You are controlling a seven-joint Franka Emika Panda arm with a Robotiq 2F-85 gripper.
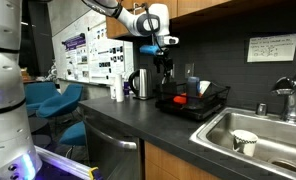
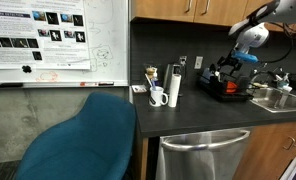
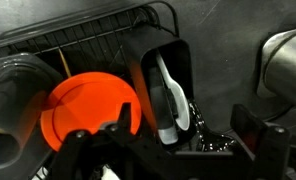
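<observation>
Arm (image 1: 136, 17): glossy white, rounded tubular links with dark seams at the joints, and a small blue accent (image 2: 246, 57) near the wrist. Gripper (image 1: 164, 62): matte black Robotiq unit under a white wrist housing (image 1: 154, 22). Fingers (image 3: 256, 137): black, blocky linkage bars in the wrist view; screws and markings too blurred to tell.

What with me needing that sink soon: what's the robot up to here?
The robot arm's gripper hangs open over the black dish rack on the counter, beside the sink. It holds nothing. In the wrist view, an orange plate and a black utensil holder with a white utensil lie right below it.
</observation>
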